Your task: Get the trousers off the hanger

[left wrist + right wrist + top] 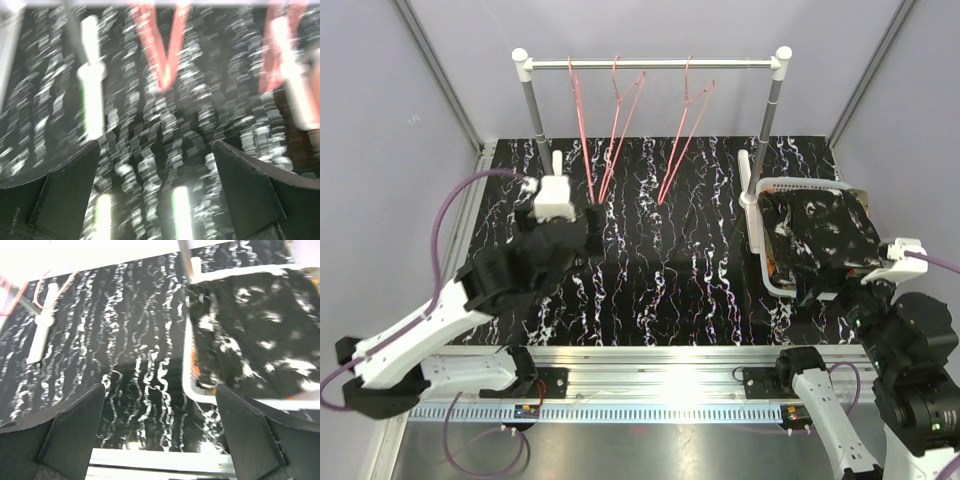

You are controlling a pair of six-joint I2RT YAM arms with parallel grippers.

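Three thin red hangers (620,125) hang bare on the rail (650,64). The black trousers with white splotches (820,235) lie on top in the white basket (758,255) at the right. A sliver of orange cloth (197,371) shows under them; the camouflage trousers are hidden. My left gripper (590,218) is open and empty, high over the table near the bottom of the left hangers (165,55). My right gripper (835,292) is open and empty at the basket's near corner, with the black trousers (260,335) ahead on its right.
The rack stands on two grey posts with white feet (556,165) at the back of the black marbled table (670,280). The basket rim (187,385) lies just right of the right gripper's gap. A metal rail (650,380) runs along the near edge.
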